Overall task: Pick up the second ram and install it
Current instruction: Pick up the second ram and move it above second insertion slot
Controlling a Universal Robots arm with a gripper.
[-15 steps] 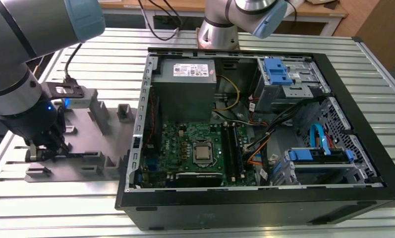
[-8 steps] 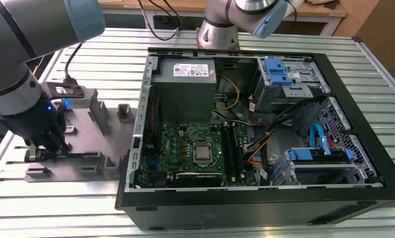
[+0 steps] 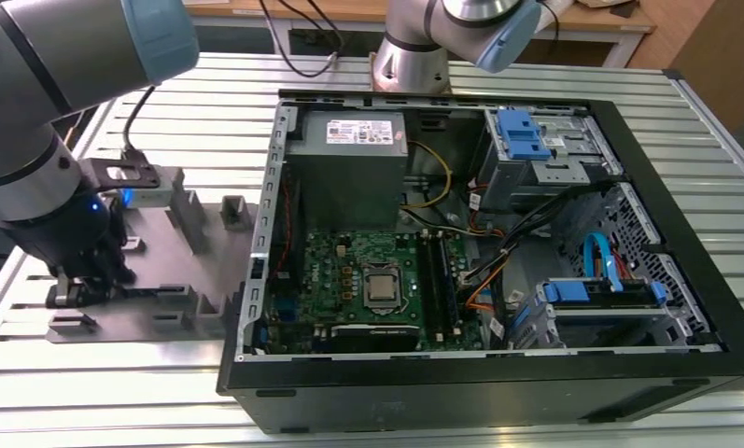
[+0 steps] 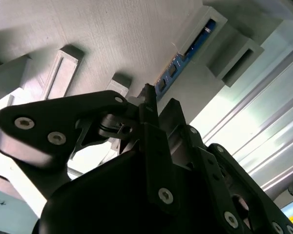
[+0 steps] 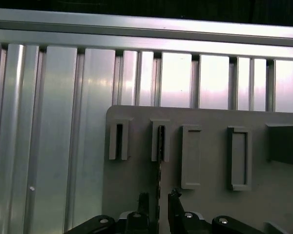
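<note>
Grey slotted posts are holding the second ram (image 5: 159,168) on edge on the fixture plate (image 5: 132,195), and its near end is running straight into the gap of the end effector (image 5: 159,196). The two fingers (image 5: 175,196) are standing narrowly apart, one on each side of the stick (a sliver of gap showing on both). In the first wrist view, one ram, two slotted posts and two hollow frames are showing. Bare slats of the tabletop (image 5: 53,146) are lying open beyond the plate's edge. In the exterior view, the open computer case (image 3: 471,392) is sitting just beside the plate.
</note>
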